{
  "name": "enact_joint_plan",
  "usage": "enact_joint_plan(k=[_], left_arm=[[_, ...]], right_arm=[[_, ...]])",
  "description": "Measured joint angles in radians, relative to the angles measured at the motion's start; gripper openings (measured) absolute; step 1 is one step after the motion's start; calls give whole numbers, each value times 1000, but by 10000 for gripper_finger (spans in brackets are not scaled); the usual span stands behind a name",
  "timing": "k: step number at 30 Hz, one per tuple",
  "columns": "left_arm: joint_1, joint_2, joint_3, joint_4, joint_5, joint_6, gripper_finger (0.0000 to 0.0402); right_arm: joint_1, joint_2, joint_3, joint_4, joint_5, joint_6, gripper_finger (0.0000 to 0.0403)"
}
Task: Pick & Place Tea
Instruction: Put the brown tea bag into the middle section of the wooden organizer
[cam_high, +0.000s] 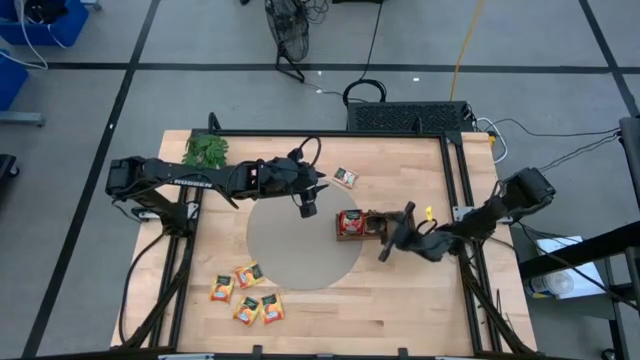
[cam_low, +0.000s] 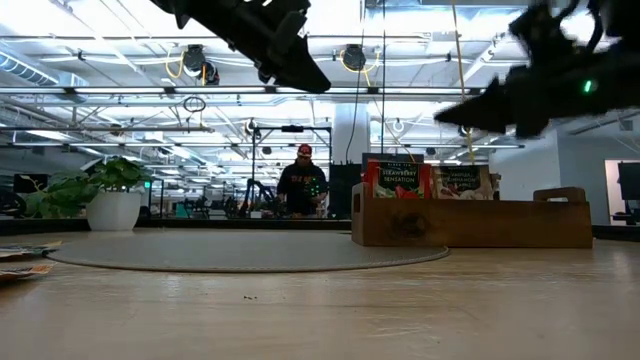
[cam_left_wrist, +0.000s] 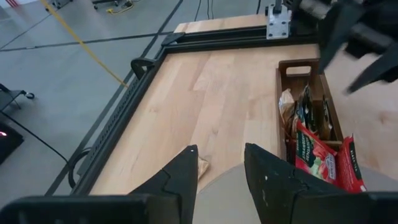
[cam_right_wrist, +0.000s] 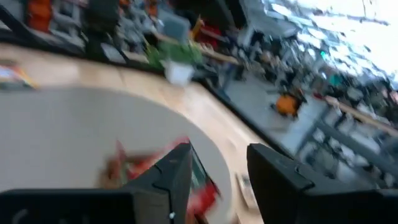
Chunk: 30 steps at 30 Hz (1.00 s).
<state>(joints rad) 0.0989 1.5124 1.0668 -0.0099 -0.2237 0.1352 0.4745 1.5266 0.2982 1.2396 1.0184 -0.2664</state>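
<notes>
Red tea sachets (cam_high: 349, 224) stand on edge in the left end of the brown wooden tray (cam_high: 372, 214), and they show upright in the low view (cam_low: 397, 180). One loose sachet (cam_high: 346, 177) lies flat on the table behind the tray. Several orange sachets (cam_high: 246, 296) lie at the near left. My right gripper (cam_high: 390, 240) hovers open just above the tray's right part; its blurred wrist view (cam_right_wrist: 219, 180) shows nothing held between its fingers. My left gripper (cam_high: 308, 208) hangs open above the grey round mat (cam_high: 290, 255), left of the tray, holding nothing (cam_left_wrist: 221, 177).
A green leafy potted plant stands at the table's far left corner. A black frame (cam_high: 455, 180) borders the tabletop. Bare wood spreads along the near edge and right of the orange sachets. A person (cam_low: 303, 185) stands in the room far behind the table.
</notes>
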Motion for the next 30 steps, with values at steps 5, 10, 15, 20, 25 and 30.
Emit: enact_joint_plan(k=[5,10,15,20,25,30], left_arm=[[0,0,0,0,0,16,136],[5,0,0,4,-1,17,136],[7,0,0,4,-2,16,136],[7,0,0,-6,-2,16,136],[7,0,0,-36,-2,16,136],[7,0,0,-56,-2,16,136]], right_arm=[[52,-122,162,-405,-79,-55,100],[-18,-127,532,-1399,-431,365,10],[-76,7,662,-1765,-519,480,1],[-128,38,655,-1798,-555,516,0],[-140,36,655,-1797,-547,505,0],[-165,36,655,-1846,-550,502,0]])
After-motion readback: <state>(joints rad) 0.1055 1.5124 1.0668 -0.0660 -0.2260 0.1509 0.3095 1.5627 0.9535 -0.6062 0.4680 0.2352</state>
